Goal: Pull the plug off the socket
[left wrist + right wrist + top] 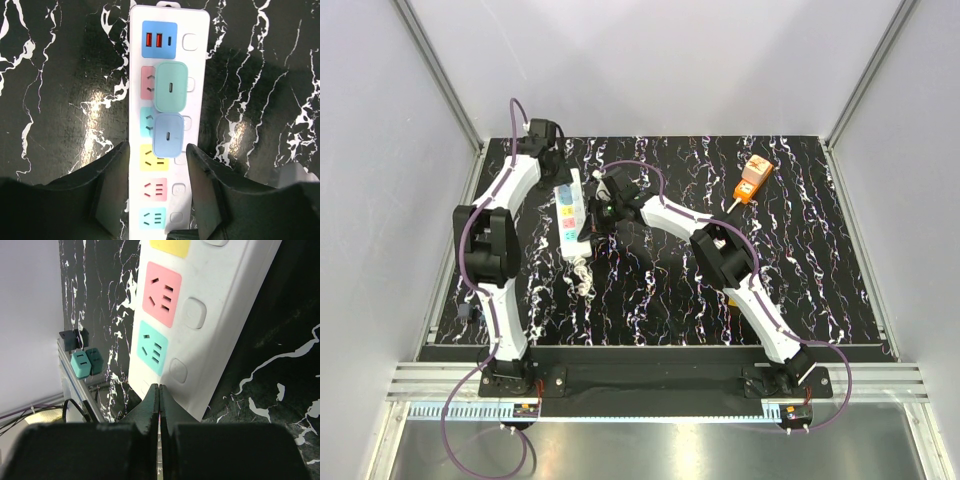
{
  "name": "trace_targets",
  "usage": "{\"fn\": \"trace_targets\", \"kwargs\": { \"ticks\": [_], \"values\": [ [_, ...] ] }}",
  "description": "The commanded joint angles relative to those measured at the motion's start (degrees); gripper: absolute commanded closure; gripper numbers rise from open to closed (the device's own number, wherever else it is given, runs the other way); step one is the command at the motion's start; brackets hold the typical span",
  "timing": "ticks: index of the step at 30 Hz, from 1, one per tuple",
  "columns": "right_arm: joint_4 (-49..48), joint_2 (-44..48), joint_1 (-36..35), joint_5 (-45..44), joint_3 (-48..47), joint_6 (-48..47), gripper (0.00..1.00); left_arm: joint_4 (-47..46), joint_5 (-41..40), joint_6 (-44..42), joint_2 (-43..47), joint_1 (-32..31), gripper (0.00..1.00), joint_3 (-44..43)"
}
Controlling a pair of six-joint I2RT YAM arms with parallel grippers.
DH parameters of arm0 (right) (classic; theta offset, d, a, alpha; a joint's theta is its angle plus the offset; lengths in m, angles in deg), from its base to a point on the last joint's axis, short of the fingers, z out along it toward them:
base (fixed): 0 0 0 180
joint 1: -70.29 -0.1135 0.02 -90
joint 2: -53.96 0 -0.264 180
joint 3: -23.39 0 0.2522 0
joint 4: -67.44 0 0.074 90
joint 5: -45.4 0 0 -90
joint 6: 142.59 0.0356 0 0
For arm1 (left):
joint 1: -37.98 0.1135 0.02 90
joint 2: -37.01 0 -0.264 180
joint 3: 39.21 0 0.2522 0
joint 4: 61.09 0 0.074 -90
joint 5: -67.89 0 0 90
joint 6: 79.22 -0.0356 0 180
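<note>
The socket [570,215] is a long white power strip lying lengthwise at the left of the black marble table. In the left wrist view a green plug [171,87] and a blue plug [168,136] sit side by side in the socket [200,60]. My left gripper [157,170] hovers over the strip near the blue plug, its fingers [112,190] part open. My right gripper [159,390] is shut and empty, its tips touching the end of the socket [235,315] past the teal outlet. In the top view the left gripper is near the plugs and the right one at the strip's front end.
An orange device [753,180] lies at the back right of the table. The strip's white cable [582,275] curls near its front end. Teal and dark adapters [82,362] sit by the left frame rail. Grey walls enclose three sides.
</note>
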Motion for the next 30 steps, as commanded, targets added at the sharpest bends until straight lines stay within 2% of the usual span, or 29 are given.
{"fn": "trace_targets", "kwargs": {
  "ticks": [1, 10, 15, 19, 25, 28, 30],
  "values": [
    [7.18, -4.24, -0.10, -3.68, 0.95, -3.13, 1.00, -2.70, 3.20, -1.46, -1.13, 0.06, 0.48, 0.57],
    [7.27, -4.41, -0.02, -3.24, 0.60, -3.04, 1.00, -4.99, 3.57, -1.99, -2.28, -0.02, 0.45, 2.33],
    [7.27, -4.59, 0.07, -3.24, 0.60, -2.96, 1.00, -5.08, 2.50, -1.55, -3.86, 0.06, 0.49, 2.59],
    [7.27, -4.59, 0.07, -3.24, 0.51, -2.87, 1.00, -5.08, 2.33, -0.93, -4.56, 0.06, 0.58, 2.59],
    [7.27, -4.50, 0.07, -3.33, 0.51, -2.96, 1.00, -4.64, -0.92, -0.05, -1.76, -0.11, 0.92, 3.82],
    [7.27, -4.59, -0.02, -3.33, 0.51, -2.87, 1.00, -4.64, -1.01, -0.14, -0.52, -0.38, 0.99, 4.70],
    [7.18, -4.59, -0.02, -3.33, 0.51, -2.78, 1.00, -4.73, -1.01, 0.12, 0.88, -0.73, 1.00, 5.05]
  ]
}}
